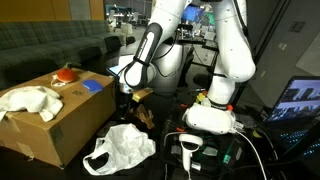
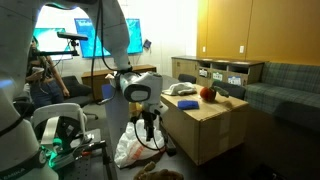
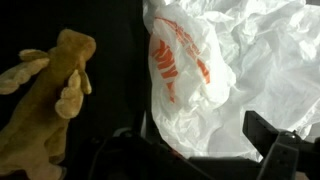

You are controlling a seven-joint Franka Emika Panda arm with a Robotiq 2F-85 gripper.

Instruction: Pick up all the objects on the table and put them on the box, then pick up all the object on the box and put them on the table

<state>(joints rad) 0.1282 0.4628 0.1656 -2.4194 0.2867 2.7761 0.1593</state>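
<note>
My gripper (image 3: 192, 138) is empty, jaws spread wide, hanging just above the white plastic bag (image 3: 225, 70). The bag is thin crinkled film with orange print, slumped in loose folds on the black matte floor (image 3: 110, 30). Risk: if I pinch only one layer, it slips out, or the bag unfurls and drags on the lift. A trailing fold could also snag the box edge, so I should come down on a bunched ridge. Just beside the bag, not touching it, lies the brown piece (image 3: 45, 100): soft, fuzzy-looking, lumpy, with stubby limbs. It's close enough that a wide-open descent could nudge it or grab it too. Farther off is the box (image 1: 50, 130), a stiff brown cardboard carton with a flat top. It already carries the white cloth (image 1: 30, 100) (limp, rumpled), the orange-red roundish piece (image 1: 67, 73) and the flat blue square (image 1: 92, 86). The round one may roll if the bag lands against it, and free space up there looks limited. My read: two items left on the floor, three on the box.
</note>
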